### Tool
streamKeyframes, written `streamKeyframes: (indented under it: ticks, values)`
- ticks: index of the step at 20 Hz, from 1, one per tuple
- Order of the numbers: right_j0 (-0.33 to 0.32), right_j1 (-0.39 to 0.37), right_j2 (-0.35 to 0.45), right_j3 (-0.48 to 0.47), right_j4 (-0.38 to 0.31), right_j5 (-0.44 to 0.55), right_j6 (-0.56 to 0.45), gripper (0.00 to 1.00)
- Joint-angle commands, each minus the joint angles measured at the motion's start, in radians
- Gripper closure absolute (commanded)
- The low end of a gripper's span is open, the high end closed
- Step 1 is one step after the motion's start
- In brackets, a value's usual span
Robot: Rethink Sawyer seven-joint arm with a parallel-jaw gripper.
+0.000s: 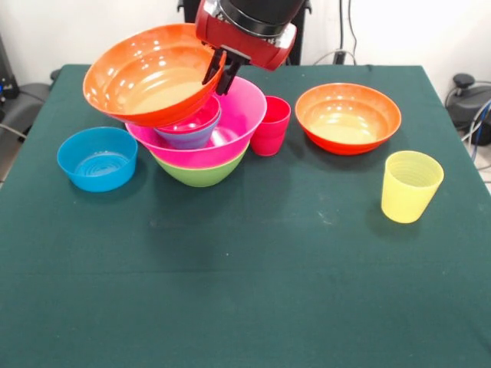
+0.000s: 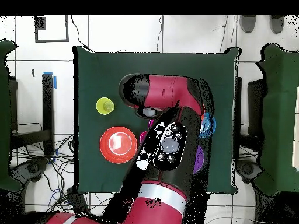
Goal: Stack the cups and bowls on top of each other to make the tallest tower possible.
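Blue bowl (image 1: 97, 158): I see it at the far left of the front view, upright on the green table (image 1: 253, 268), just beside the tower but apart from it.

Held orange bowl (image 1: 153, 74): I have it tilted, raised over the tower's left side, its underside resting on or just above the small bowl below; I cannot tell which.

Tower (image 1: 201, 142): green bowl (image 1: 201, 173) at the bottom, big pink bowl (image 1: 230, 126) nested in it, a small purple bowl (image 1: 190, 132) with a small pink bowl nested in it inside that.

Gripper (image 1: 219, 75): my fingers are pressed on the right rim of the held orange bowl, one inside the wall and one outside. In the overhead view the arm (image 2: 169, 140) covers the tower, so I get nothing more from there.

Red cup (image 1: 270, 125): upright, touching the pink bowl's right side.

Second orange bowl (image 1: 347, 117): upright and alone on the table, right of the red cup; it shows as a red-orange disc (image 2: 118, 144) from overhead.

Yellow cup (image 1: 411, 185): upright, furthest right, nearer the camera than the second orange bowl and apart from it.
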Motion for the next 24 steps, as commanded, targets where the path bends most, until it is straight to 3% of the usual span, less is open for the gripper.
streamKeyframes:
  ticks: [1, 24]
  values:
    - [0.014, 0.022, 0.071, 0.106, 0.005, 0.039, 0.129, 1.0]
    - [0.039, 0.017, 0.067, 0.175, 0.001, -0.042, 0.158, 1.0]
